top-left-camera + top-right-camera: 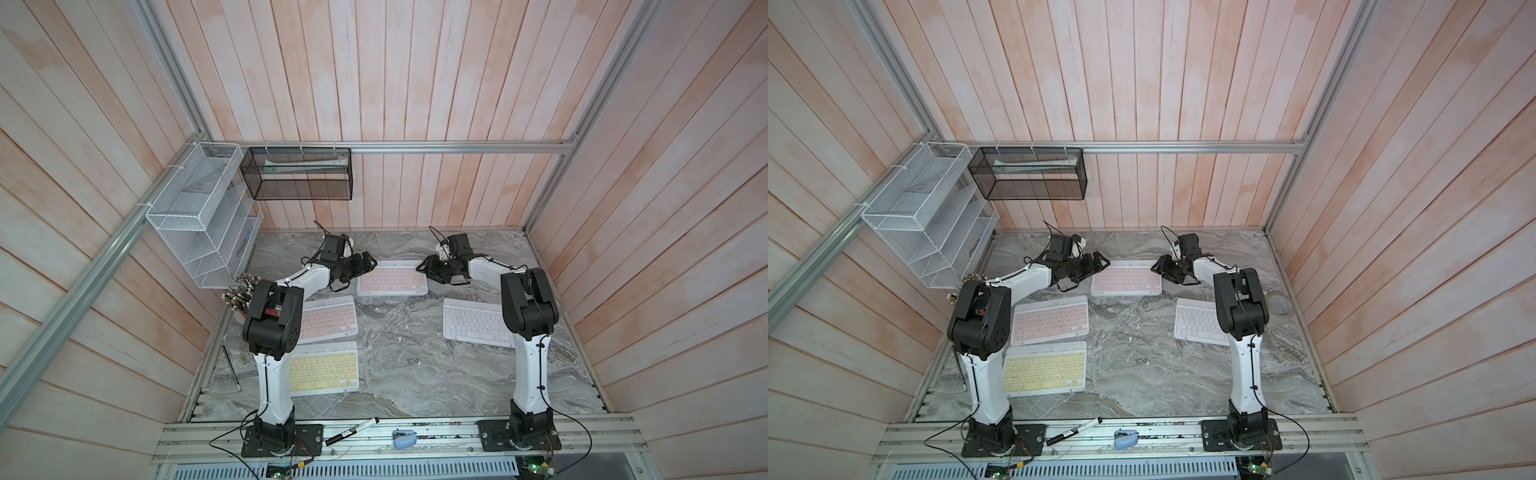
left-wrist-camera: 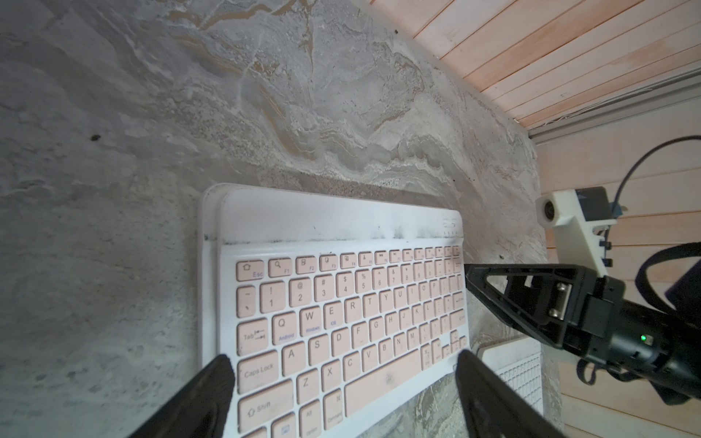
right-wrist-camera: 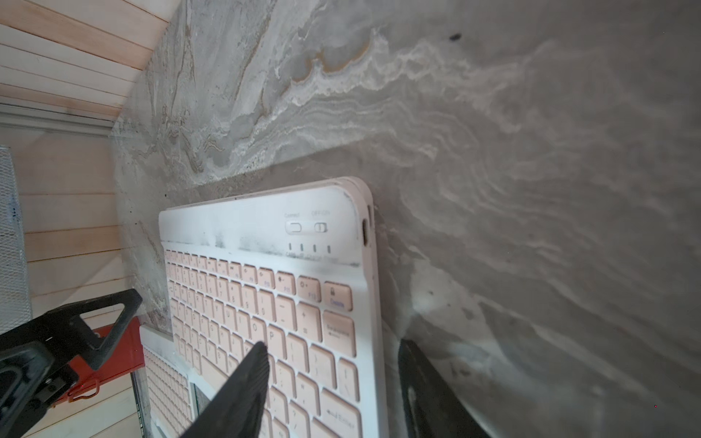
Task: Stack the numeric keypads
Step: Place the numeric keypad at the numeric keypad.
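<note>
My left tool point(image 1: 371, 265) and right tool point(image 1: 421, 266), both apart, flank the pink keyboard point(image 1: 391, 277) at its short edges, with bare desk point(image 1: 399, 357) behind each.

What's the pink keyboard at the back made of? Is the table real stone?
The pink keyboard looks like plastic: a smooth, matte white frame with rounded corners and grey smudges. The table looks like grey marble with swirly veins, though it could be a printed surface.
</note>
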